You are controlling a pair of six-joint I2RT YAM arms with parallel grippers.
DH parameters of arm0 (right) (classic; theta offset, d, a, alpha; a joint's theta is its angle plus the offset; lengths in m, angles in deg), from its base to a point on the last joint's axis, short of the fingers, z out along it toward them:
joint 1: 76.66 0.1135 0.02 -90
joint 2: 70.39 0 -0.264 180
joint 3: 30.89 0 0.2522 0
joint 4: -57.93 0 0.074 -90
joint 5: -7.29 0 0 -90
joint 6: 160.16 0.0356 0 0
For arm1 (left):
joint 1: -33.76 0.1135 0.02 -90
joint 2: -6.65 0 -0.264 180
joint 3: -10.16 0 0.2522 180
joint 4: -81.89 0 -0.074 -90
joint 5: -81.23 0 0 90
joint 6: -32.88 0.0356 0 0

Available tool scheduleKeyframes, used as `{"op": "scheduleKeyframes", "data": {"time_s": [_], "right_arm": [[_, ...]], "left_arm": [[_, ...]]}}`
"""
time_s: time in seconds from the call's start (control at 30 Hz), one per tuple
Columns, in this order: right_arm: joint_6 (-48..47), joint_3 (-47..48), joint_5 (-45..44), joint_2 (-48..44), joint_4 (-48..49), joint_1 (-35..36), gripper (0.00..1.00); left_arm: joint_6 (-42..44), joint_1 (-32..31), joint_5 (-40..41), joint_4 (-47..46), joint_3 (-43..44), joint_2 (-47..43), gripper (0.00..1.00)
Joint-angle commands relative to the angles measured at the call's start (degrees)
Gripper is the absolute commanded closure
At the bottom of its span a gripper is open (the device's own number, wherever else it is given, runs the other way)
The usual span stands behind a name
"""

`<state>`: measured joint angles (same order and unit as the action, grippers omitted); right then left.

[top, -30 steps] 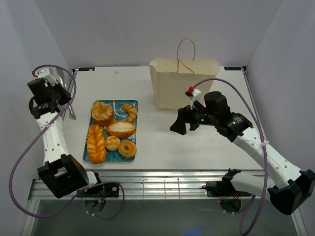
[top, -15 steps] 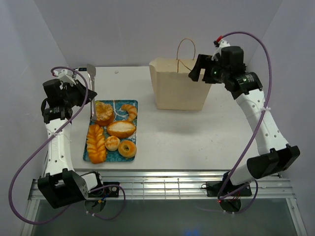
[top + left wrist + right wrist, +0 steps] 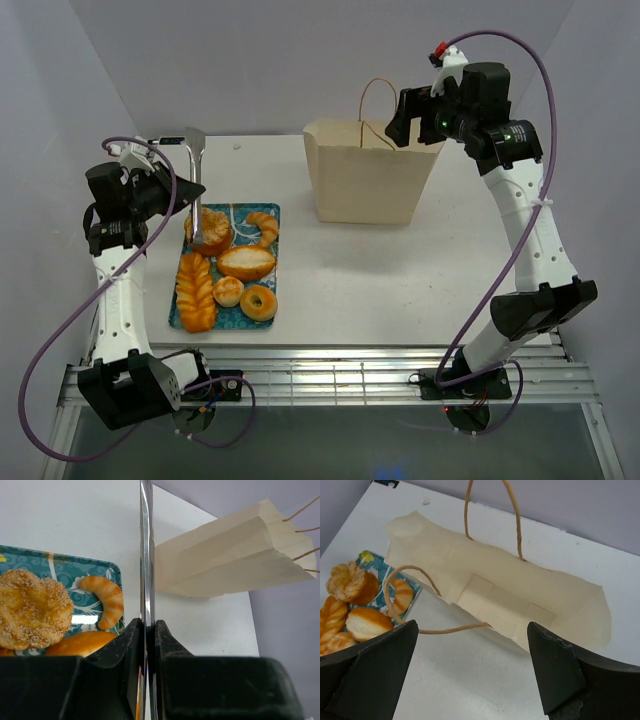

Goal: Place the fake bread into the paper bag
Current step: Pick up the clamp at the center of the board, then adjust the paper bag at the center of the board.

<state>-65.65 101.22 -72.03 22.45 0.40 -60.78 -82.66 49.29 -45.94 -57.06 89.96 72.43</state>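
Observation:
The fake bread lies on a teal tray point(image 3: 272, 275): round pastry point(image 3: 207, 230), croissant point(image 3: 263, 228), oval roll point(image 3: 247, 262), braided loaf point(image 3: 196, 290), small bun point(image 3: 228, 291) and bagel point(image 3: 259, 301). My left gripper point(image 3: 170, 185) is shut on metal tongs point(image 3: 197, 185), whose lower tip lies over the round pastry; contact cannot be told. In the left wrist view the gripper point(image 3: 146, 625) pinches both blades of the tongs point(image 3: 145, 555). The paper bag point(image 3: 370, 185) stands upright at the back. My right gripper point(image 3: 405, 112) hangs open above the bag point(image 3: 520, 605); nothing is between its jaws point(image 3: 472, 627).
The bag's cord handles point(image 3: 435, 630) arch over its open mouth, and its inside looks empty. The tray point(image 3: 367, 557) lies left of the bag. White walls close in the table on the left, back and right.
My right arm rose from high over the table in front of the bag to above its mouth, jaws staying open. My left arm swung the tongs over to the round pastry.

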Motion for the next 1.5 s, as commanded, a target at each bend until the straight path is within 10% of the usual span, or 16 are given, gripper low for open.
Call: {"op": "scheduleKeyframes", "data": {"time_s": [0.0,0.5,0.93,1.47], "right_arm": [[-5.21,-5.04,7.07,-1.16,3.15,0.12,0.05],[-18.4,-13.58,5.76,-1.08,11.68,2.14,0.02],[-4.87,-7.19,-7.43,-1.78,12.75,2.14,0.07],[-18.39,-26.15,18.03,-16.03,20.93,1.96,0.07]], "left_arm": [[-0.74,-0.24,-5.53,-4.17,0.14,-2.41,1.0],[0.05,-1.64,-10.47,-5.4,-0.91,-3.64,1.0],[-0.39,-1.73,-10.73,-5.49,-1.27,-4.34,1.0],[-0.04,-2.43,-11.09,-6.28,-1.62,-4.17,1.0]]}}
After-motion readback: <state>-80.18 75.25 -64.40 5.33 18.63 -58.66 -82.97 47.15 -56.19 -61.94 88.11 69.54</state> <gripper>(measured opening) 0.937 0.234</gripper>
